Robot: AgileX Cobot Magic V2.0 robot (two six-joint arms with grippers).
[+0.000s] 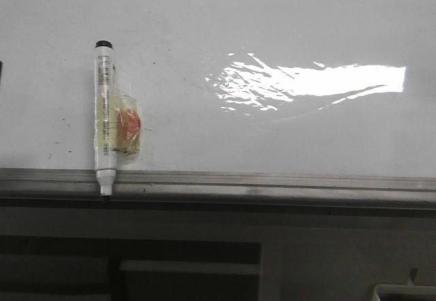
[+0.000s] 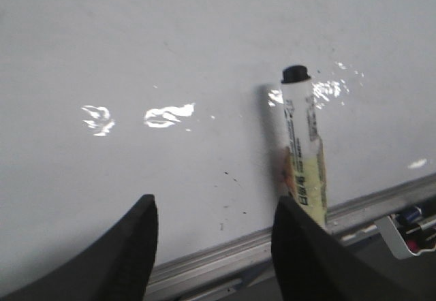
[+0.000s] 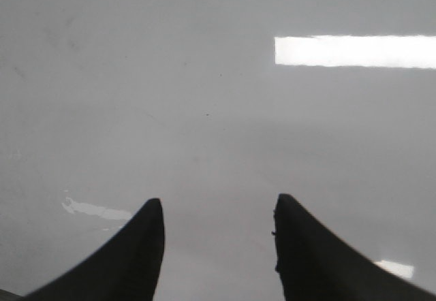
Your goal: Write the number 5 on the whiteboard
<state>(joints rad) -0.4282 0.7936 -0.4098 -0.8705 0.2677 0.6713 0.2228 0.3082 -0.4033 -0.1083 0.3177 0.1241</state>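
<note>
The whiteboard (image 1: 272,28) fills most of the front view, glossy white with a grey metal rail (image 1: 272,186) along its near edge. No number 5 shows on it in any view. A white marker (image 1: 105,114) with a black end lies on the board at the left, its tip over the rail, with clear tape and an orange patch (image 1: 128,125) on its barrel. My left gripper (image 2: 214,209) is open above the board near the rail; the marker (image 2: 304,148) lies just outside one finger. My right gripper (image 3: 218,209) is open over bare board (image 3: 204,110).
A bright light glare (image 1: 320,83) reflects off the board at centre right. Small dark specks (image 2: 235,178) dot the board near the rail. Below the rail is a dark frame (image 1: 204,260), and a white tray corner (image 2: 409,229) with small items shows past the board's edge.
</note>
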